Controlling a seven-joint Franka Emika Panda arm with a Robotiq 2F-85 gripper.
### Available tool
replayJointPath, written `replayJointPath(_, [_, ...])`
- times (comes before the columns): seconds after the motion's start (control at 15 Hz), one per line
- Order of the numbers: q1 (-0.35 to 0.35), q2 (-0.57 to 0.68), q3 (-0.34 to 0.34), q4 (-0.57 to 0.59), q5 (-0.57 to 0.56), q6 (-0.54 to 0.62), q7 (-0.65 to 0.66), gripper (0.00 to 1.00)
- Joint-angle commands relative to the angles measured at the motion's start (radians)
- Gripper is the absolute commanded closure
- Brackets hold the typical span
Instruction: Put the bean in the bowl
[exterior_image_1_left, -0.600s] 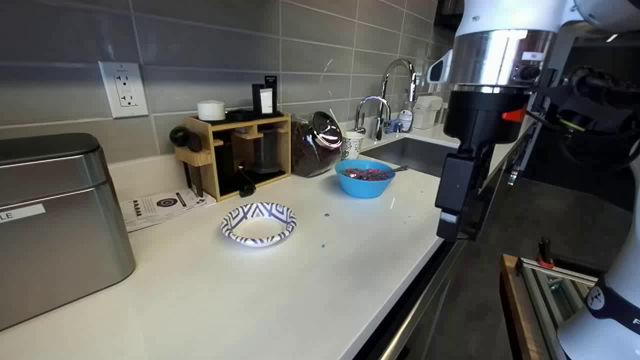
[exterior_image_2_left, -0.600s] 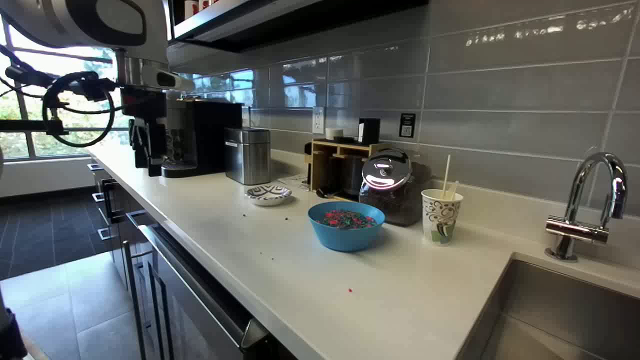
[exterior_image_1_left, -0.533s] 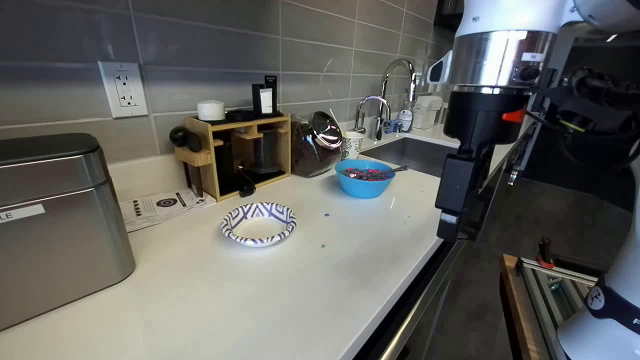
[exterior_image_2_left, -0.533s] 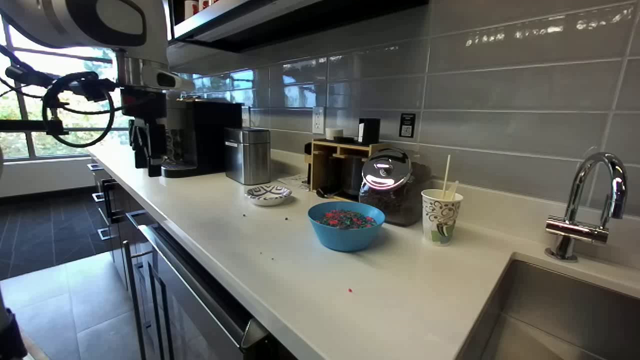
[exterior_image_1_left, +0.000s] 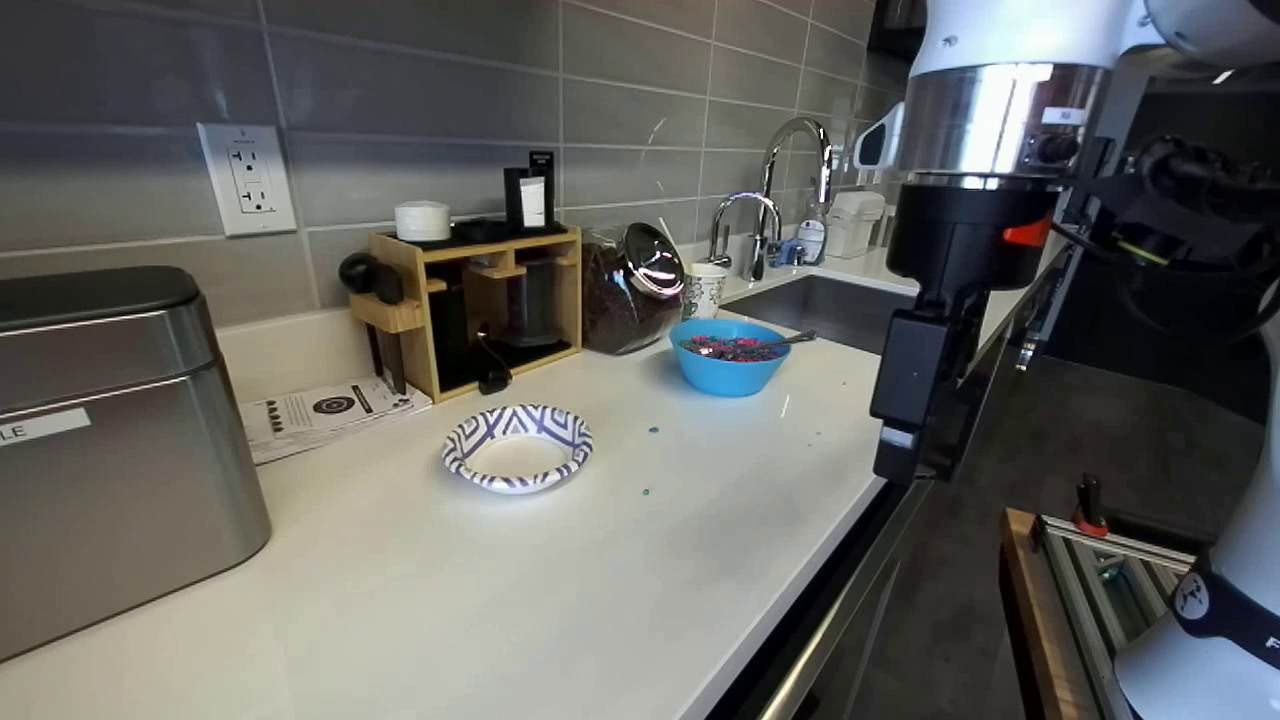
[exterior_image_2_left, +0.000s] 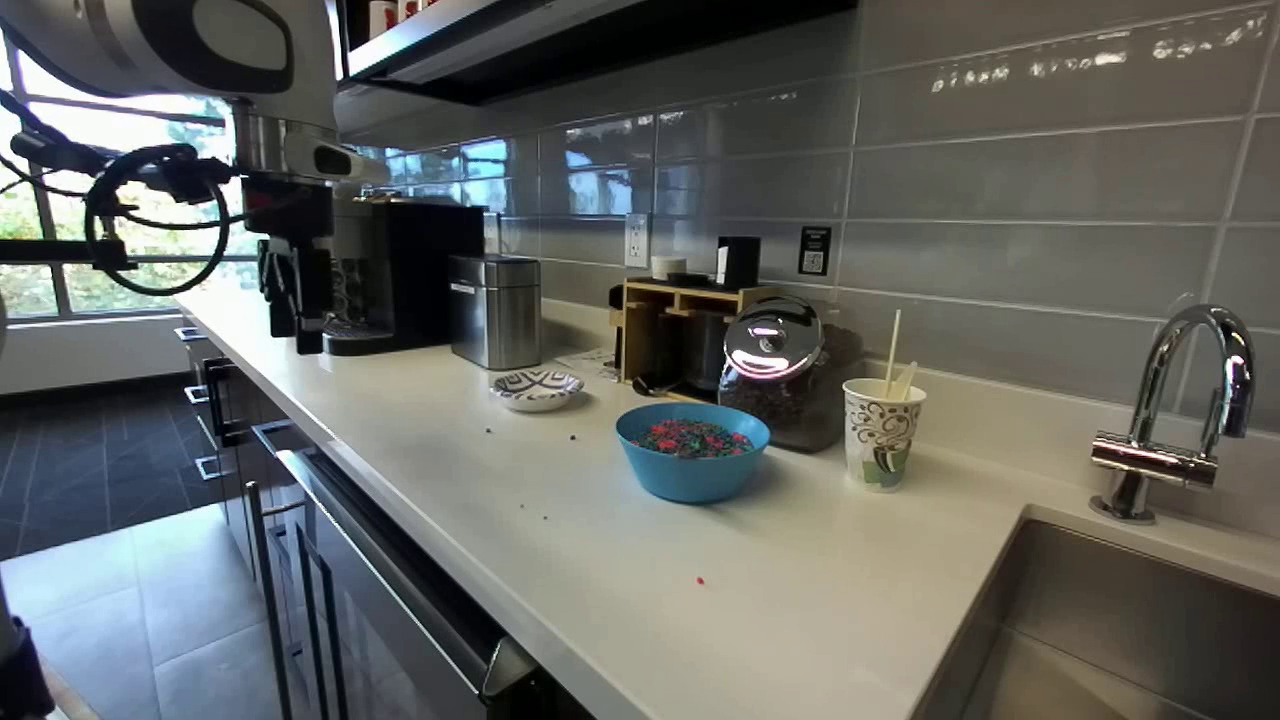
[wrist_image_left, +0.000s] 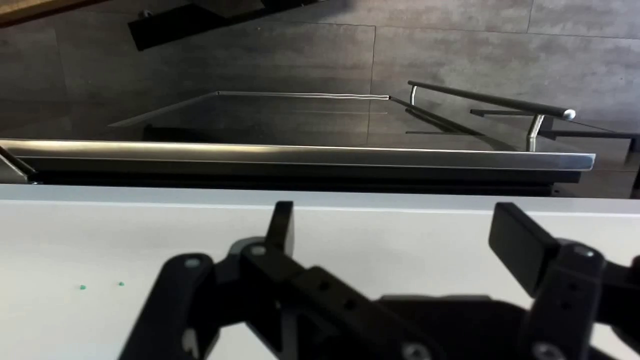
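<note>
Several tiny specks lie on the white counter; I cannot tell which one is the bean. A dark blue speck (exterior_image_1_left: 654, 429) and a green speck (exterior_image_1_left: 646, 491) lie between the dishes. Two specks also show in the wrist view, one (wrist_image_left: 82, 287) beside another (wrist_image_left: 121, 283), left of my fingers. The bright blue bowl (exterior_image_1_left: 725, 378) holds red and dark bits with a spoon in it; it also shows in an exterior view (exterior_image_2_left: 693, 482). My gripper (wrist_image_left: 395, 225) is open and empty, pointing down over the counter's front edge; it shows in both exterior views (exterior_image_1_left: 908, 465) (exterior_image_2_left: 297, 335).
A white dish with blue pattern (exterior_image_1_left: 517, 485) stands left of the bowl. Behind are a steel bin (exterior_image_1_left: 130, 470), a wooden rack (exterior_image_1_left: 500, 250), a jar (exterior_image_2_left: 780, 375) and a paper cup (exterior_image_2_left: 882, 440). The sink (exterior_image_2_left: 1130, 620) lies beyond the bowl. A red speck (exterior_image_2_left: 701, 581) is near it.
</note>
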Motion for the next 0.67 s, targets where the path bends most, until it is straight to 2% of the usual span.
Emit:
replayJointPath(0.0, [-0.023, 0.041, 0.014, 0.006, -0.036, 0.051, 0.008, 0.00])
replayJointPath(0.33, [-0.075, 0.171, 0.009, 0.032, -0.129, 0.209, 0.000, 0.00])
replayJointPath(0.6, [-0.068, 0.318, -0.057, 0.071, -0.110, 0.333, -0.086, 0.00])
